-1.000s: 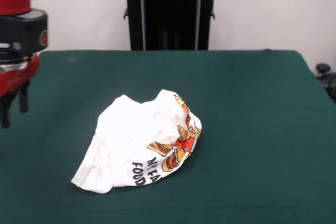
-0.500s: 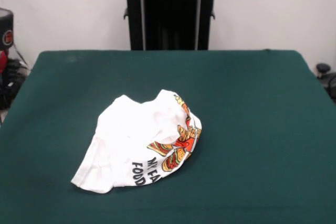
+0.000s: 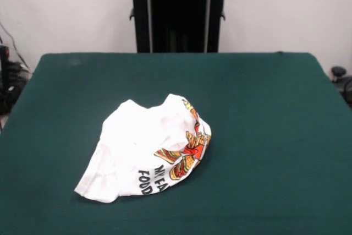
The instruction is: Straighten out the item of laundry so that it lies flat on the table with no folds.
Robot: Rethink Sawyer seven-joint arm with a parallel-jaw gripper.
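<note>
On the table (image 3: 264,114), left of centre and toward the near edge in the front view, the item of laundry (image 3: 137,149) lay crumpled in a rounded heap, not flat. Its white cloth was folded over itself, with the red, orange and yellow print bunched along the right side and part of the black lettering showing at the lower edge. Neither arm nor gripper appeared in the frame, so its state could not be told. Dark green felt surrounded the garment on all sides.
</note>
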